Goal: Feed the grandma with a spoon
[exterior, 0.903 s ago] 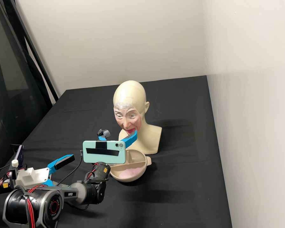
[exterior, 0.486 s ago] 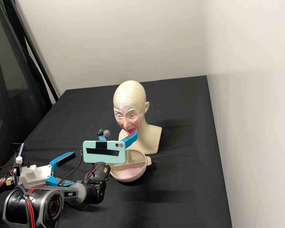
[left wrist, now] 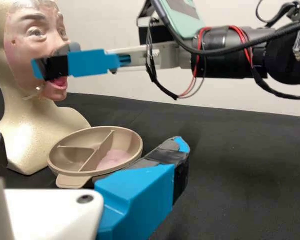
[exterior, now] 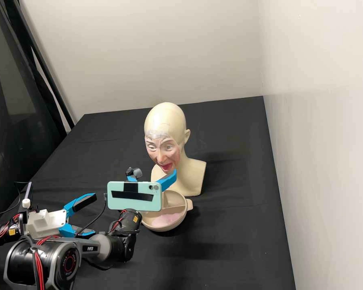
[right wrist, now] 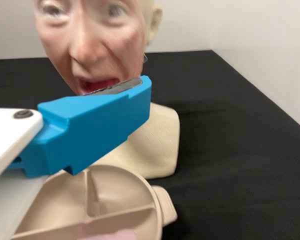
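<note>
One of each in the high view: head set upright at frame centre on the bench, mouth open toward the arms; bowl just before the bust, below centre, contact unclear, likely put there to keep the run from food to mouth short. Two grippers: right gripper raised just left of the chin, fingers spread with nothing between, seemingly lined up on the mouth; left gripper low at lower left, likewise agape and empty, apparently parked clear of the work. One phone strapped across the right wrist.

From the left wrist: own fingers wide apart, holding nothing; beyond them the bowl, split into three compartments, pink food in one. Right gripper level with the lips of the head, near, perhaps not touching.

From the right wrist: one blue finger aimed at the mouth of the head, pad bare; bowl directly beneath, one only.
</note>
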You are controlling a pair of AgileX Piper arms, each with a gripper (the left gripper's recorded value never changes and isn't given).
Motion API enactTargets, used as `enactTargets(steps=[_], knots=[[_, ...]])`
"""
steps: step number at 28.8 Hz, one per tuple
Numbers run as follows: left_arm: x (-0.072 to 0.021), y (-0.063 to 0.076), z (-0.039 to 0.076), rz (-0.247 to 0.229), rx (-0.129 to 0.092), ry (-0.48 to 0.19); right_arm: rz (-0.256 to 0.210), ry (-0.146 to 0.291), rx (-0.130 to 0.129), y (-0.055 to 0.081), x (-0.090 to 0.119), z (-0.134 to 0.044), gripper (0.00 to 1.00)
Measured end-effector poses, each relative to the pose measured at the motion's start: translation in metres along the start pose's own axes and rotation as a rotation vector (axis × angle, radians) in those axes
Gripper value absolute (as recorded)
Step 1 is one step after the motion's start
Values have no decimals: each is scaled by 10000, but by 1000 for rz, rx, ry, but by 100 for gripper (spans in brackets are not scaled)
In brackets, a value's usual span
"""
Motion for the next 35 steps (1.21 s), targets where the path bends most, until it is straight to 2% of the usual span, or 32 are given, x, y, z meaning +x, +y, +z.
enactTargets(steps=[2,5,6,8,10,14,35], knots=[[0,0,0,0,0,0,-11,-18,2,-8,-47,63,100],[0,0,0,0,0,0,-14,-21,9,8,-105,86,100],[0,0,0,0,0,0,-9,-19,11,22,-114,82,0],[0,0,-1,0,-1,1,-8,-18,10,30,-136,93,0],[0,-1,5,0,-1,-1,-3,-13,20,37,-163,89,0],[0,-1,5,0,-1,-1,-3,-5,12,61,-183,96,0],[0,-6,23,-2,0,-6,6,10,11,72,-213,81,0]])
